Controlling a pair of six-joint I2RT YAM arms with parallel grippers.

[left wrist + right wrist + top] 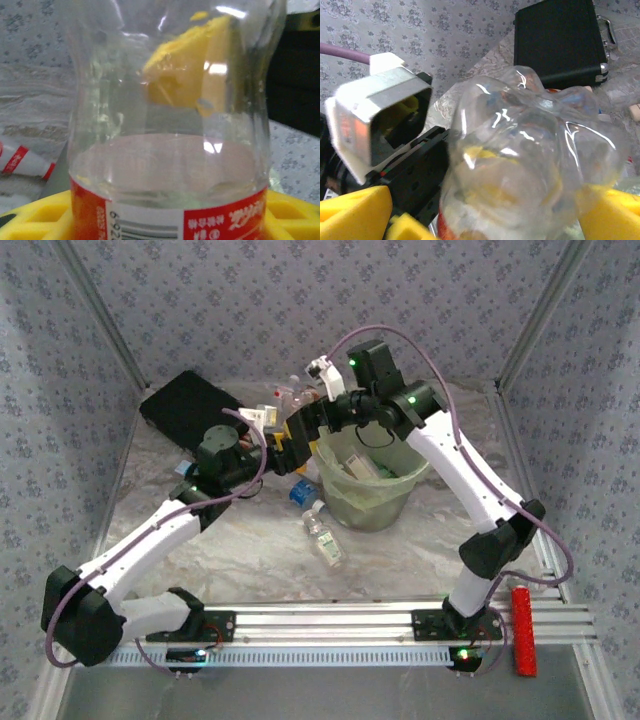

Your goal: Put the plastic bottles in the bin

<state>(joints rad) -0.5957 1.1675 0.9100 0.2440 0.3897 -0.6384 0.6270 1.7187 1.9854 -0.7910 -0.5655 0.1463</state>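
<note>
The left tool (287, 448) clenched the red-labelled bottle (170, 165) toward the surface's far edge, the right tool (485, 215) straddled it, grip impossible to tell, and it probably needed carrying over the bin (375, 512) rim before release.

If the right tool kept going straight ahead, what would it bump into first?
The crumpled clear bottle, sitting between the fingers of the right tool. The left tool grips that same bottle from the other side, so it would likely come next, though depth is hard to judge.
</note>
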